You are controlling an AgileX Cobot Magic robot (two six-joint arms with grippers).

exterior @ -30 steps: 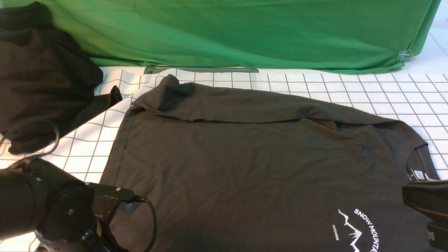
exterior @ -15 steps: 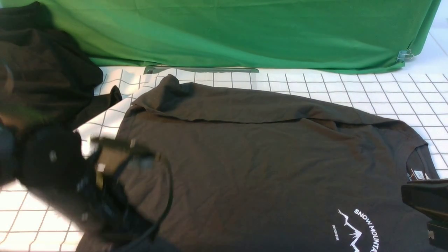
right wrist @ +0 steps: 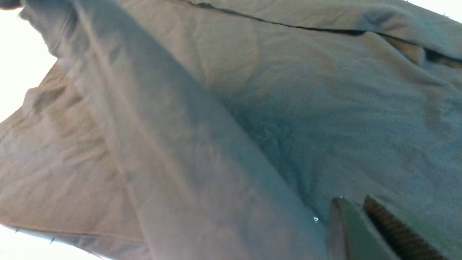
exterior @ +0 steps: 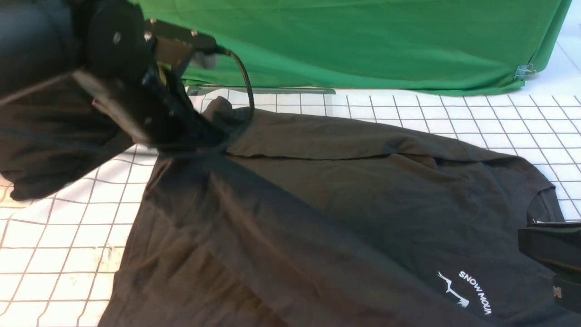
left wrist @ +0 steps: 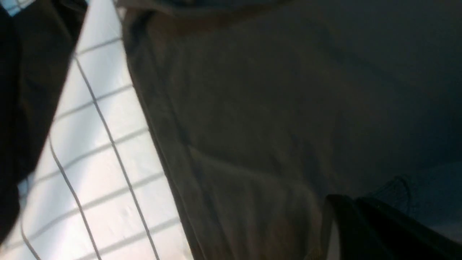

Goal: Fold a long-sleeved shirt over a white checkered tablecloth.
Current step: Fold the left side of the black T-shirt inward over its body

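Note:
The long-sleeved shirt, dark charcoal with a white "SNOW MOUN" print, lies spread on the white checkered tablecloth. My left gripper hangs raised at the far left, shut on the shirt's hem corner. A taut ridge of fabric runs from it toward the near right. In the left wrist view its dark fingers sit closed against hanging shirt cloth. My right gripper is at the right edge by the collar. Its jaws are nearly together above the shirt.
A rumpled heap of black cloth lies at the far left, partly behind my left arm. A green cloth backdrop closes off the back, pinned with a binder clip. A grey strip lies along the tablecloth's far edge.
My left gripper closed and swung from the near left up to the far left, lifting the shirt's corner. A fold now hides part of the print, and the right gripper hides most of the neck label. The right gripper rose slightly.

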